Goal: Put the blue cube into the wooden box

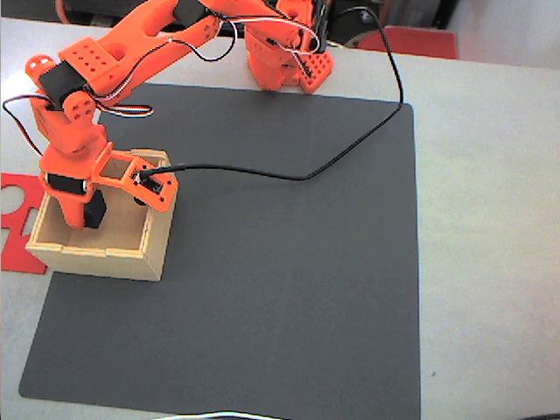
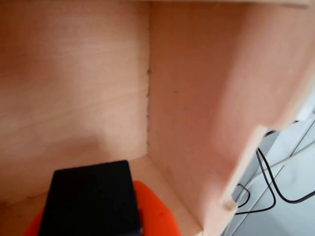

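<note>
The blue cube (image 2: 91,199), close-up in the wrist view, sits pinched in the gripper (image 1: 85,213) inside the wooden box (image 1: 131,254).

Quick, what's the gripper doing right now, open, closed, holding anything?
Gripper: closed on the blue cube, lowered inside the wooden box.

The cube (image 2: 91,199) is near-black navy, plain. The box (image 1: 105,259) is pale plywood; the tool (image 1: 86,210) orange. A dark grey mat (image 1: 280,289) covers the off-white bench (image 1: 490,219), beside a red sheet (image 1: 16,206).
</note>
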